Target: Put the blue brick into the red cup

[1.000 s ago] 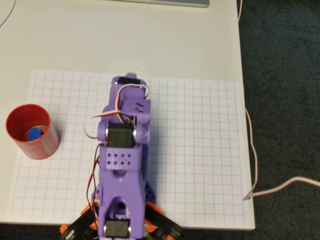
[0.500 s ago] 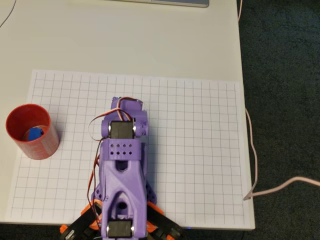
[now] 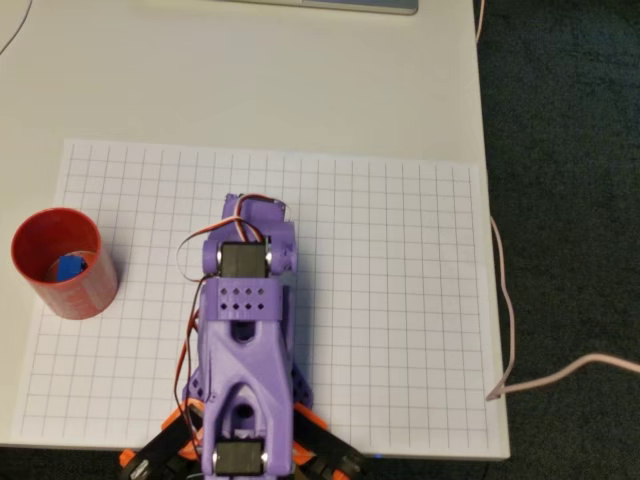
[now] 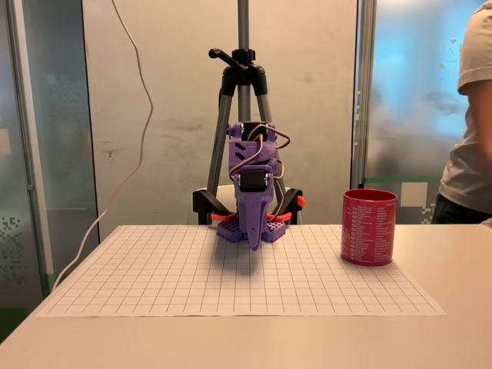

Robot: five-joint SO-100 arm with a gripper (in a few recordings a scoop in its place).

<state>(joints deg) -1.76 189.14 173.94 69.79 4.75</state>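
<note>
One red cup [image 3: 58, 262] at the left edge of the grid sheet [image 3: 400, 300] in the overhead view, upright, mouth open to the camera. Inside it, against the lower part of the inner bottom, the blue brick [image 3: 68, 267]. Well to the right of the cup, a purple arm [image 3: 245, 350] folded back over its orange-trimmed base at the near edge of the sheet. Fingers [image 3: 255, 208] tucked beneath the wrist at the top of the arm; apart or together, cannot tell from above. White bench [image 3: 250, 80] beyond the sheet, a pale cable [image 3: 505, 300] trailing off its right side over dark carpet.

In the fixed view, same red cup [image 4: 369, 227] standing on the right of the sheet [image 4: 154, 277], ribbed wall toward the camera, contents hidden. Purple arm [image 4: 252, 192] hunched at the far middle, fingers [image 4: 254, 234] pointing down to a single tapered tip just above the sheet, seemingly closed together with nothing between. Behind, a tripod [image 4: 244, 92]; at the right edge, a person's torso and sleeve [image 4: 473, 115].
</note>
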